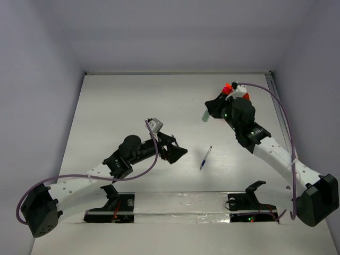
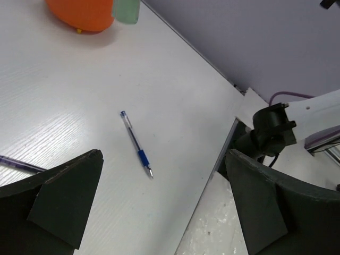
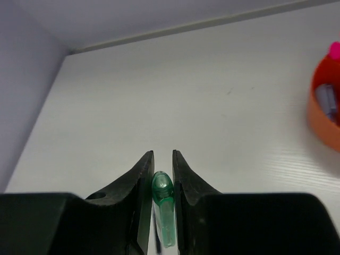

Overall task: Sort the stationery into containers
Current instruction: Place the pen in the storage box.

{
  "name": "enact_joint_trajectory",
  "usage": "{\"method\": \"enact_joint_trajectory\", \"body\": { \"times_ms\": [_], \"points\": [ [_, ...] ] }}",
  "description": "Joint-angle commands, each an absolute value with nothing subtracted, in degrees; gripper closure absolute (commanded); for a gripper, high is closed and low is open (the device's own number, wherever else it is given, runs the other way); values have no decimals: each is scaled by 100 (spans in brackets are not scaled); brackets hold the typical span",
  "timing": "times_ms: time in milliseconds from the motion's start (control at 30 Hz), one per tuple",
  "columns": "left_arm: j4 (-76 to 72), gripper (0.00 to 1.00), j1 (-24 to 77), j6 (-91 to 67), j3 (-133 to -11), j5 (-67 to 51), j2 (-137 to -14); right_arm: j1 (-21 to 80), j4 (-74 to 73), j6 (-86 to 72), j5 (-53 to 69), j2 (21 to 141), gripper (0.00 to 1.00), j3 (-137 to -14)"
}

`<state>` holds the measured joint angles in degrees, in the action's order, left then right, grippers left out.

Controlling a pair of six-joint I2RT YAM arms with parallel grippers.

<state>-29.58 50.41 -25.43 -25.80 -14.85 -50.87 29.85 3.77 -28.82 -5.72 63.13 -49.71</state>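
Clearly, right end effector [image 3: 162, 159] grips green piece [image 3: 163, 204].

Overhead view from above and behind both arm bases [image 1: 119, 204], taking in the whole white tabletop [image 1: 133, 106]. Left wrist view sits low and close, facing out between its wide-set dark jaws at a blue pen [image 2: 136, 144]. Right wrist view looks along its jaws toward the far wall [image 3: 159, 16]. All three show the orange cup [image 3: 321, 125]; the pen also appears overhead.
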Motion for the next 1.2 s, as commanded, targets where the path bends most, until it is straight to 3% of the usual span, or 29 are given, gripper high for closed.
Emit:
{"method": "enact_joint_trajectory", "body": {
  "times_ms": [0,200,567,1167],
  "points": [
    [-3076,1,5036,-2268,-2426,-1178,-4948,2691,501,-1963,-1247,6503,100,-5378],
    [-3419,1,5036,-2136,-2277,-932,-5027,1987,746,-1303,-1432,7294,100,-5748],
    [-3841,1,5036,-1890,-1987,-703,-5080,1767,1984,-89,-2478,8472,100,-6266],
    [-3823,1,5036,-1837,-1811,-615,-4930,1600,2821,1204,-2250,10072,100,-6934]
  ]
}}
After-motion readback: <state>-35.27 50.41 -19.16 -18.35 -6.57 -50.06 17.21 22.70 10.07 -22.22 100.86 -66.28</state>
